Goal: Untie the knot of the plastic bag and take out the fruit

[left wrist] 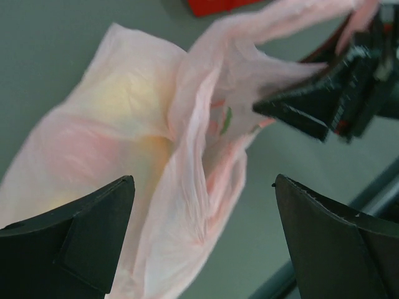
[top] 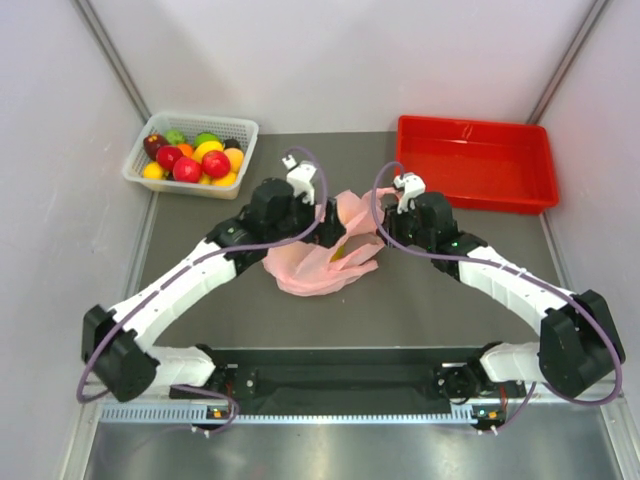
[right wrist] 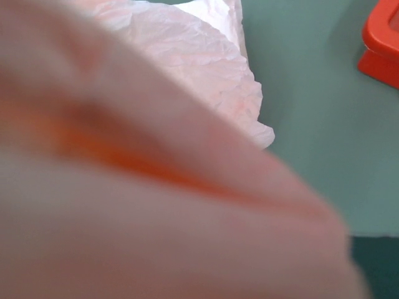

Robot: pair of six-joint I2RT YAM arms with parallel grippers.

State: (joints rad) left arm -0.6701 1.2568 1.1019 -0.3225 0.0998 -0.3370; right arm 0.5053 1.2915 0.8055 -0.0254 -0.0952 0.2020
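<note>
In the left wrist view, right hand [left wrist: 267,109] pinches plastic bag [left wrist: 181,168].

Pink film of the plastic bag [right wrist: 206,81] is seen pressed close against the lens, blurred across most of the frame and crossed by a soft orange streak. A crinkled, paler fold is shown in focus at the top. The grey-green table [right wrist: 312,124] and a corner of a red tray [right wrist: 383,43] are glimpsed at right.
</note>
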